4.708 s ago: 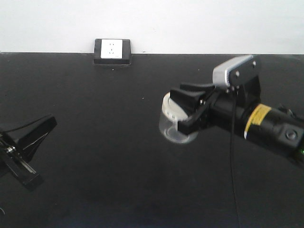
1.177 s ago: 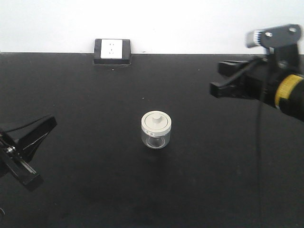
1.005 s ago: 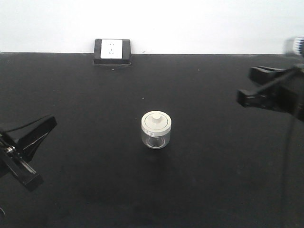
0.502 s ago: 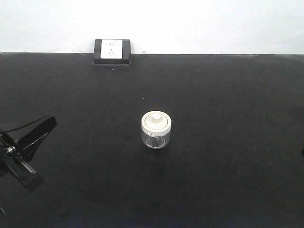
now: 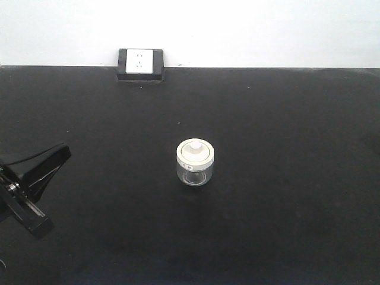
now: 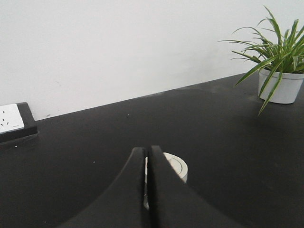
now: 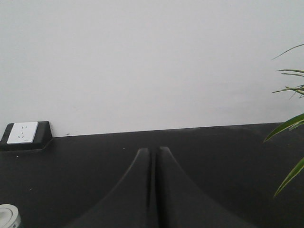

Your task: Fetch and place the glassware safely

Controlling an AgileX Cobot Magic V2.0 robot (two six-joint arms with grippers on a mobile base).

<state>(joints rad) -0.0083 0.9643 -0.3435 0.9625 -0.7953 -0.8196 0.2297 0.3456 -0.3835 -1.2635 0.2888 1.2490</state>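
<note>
- Glass jar (image 5: 195,163) with its cream lid (image 5: 195,152) stands upright on the black table (image 5: 285,196). Nothing touches it, so you can judge the placing done or all but done.
- Take the jar as your landmark. The socket block (image 5: 140,64) sits well behind it and a bit left, against the white wall (image 5: 249,29).
- Left gripper (image 5: 41,181) is well to the jar's left, held above the table. In the left wrist view its fingers (image 6: 137,190) are pressed together with nothing between them; the jar shows just beyond the tips.
- Right gripper (image 7: 153,187) is out of the front view. Its wrist view shows the jaws closed and empty, with only a sliver of the lid at the bottom left corner, so it sits well to the jar's right.
- Potted plant (image 6: 280,71) is far right of the jar, no clash likely.
- Your jar sits mid-table, away from edges. That reads as the safe spot: low tip risk, room for either arm.
</note>
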